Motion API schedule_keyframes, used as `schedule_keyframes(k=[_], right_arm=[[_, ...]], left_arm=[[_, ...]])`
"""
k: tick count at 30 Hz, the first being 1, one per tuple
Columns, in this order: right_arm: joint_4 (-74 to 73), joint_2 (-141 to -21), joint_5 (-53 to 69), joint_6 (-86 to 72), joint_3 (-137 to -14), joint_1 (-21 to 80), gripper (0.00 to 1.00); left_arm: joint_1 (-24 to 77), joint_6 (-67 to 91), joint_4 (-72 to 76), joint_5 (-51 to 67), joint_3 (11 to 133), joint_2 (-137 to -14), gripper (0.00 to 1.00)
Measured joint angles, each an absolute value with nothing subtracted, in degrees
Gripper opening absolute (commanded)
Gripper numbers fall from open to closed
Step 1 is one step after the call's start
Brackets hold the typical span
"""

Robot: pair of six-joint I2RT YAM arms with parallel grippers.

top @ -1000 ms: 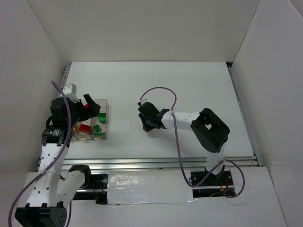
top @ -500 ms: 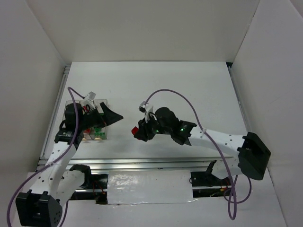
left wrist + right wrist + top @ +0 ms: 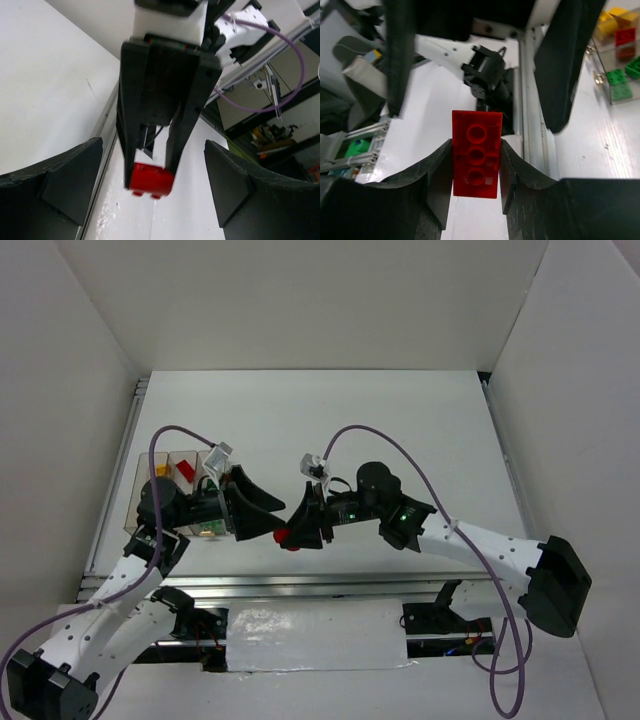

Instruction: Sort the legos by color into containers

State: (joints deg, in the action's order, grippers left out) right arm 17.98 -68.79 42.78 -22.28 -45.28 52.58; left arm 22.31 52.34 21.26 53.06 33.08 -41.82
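Note:
My right gripper (image 3: 476,150) is shut on a red lego (image 3: 476,155), a brick pinched by its long sides with its hollow underside toward the camera. It hangs high over the table's front middle (image 3: 288,536). My left gripper (image 3: 152,150) is open and faces it head-on, one finger on each side of the brick (image 3: 151,179) without touching. The clear containers (image 3: 160,460) stand at the left, partly hidden by my left arm. They hold yellow legos (image 3: 607,25), red legos (image 3: 624,36) and green legos (image 3: 620,77).
A metal rail (image 3: 330,585) runs along the table's near edge, just in front of both grippers. White walls (image 3: 80,390) close in the table at the left, right and back. A purple cable (image 3: 380,445) arcs over my right arm.
My left arm has swung from the containers toward the middle. My right arm has lifted the red lego and carried it left, so the two grippers now meet nose to nose.

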Motion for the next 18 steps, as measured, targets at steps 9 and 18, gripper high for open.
schedule_keyframes(k=[9,18], right_arm=[[23.11,-65.56,48.38,-27.53,-44.47,51.75,0.0],[23.11,-64.36,46.96,-27.86,-44.47,51.35,0.0]], left_arm=[[25.67,52.4,27.9,55.92,29.78,-41.06,0.91],[29.17,48.8,25.52,55.7,31.83,-41.91,0.53]])
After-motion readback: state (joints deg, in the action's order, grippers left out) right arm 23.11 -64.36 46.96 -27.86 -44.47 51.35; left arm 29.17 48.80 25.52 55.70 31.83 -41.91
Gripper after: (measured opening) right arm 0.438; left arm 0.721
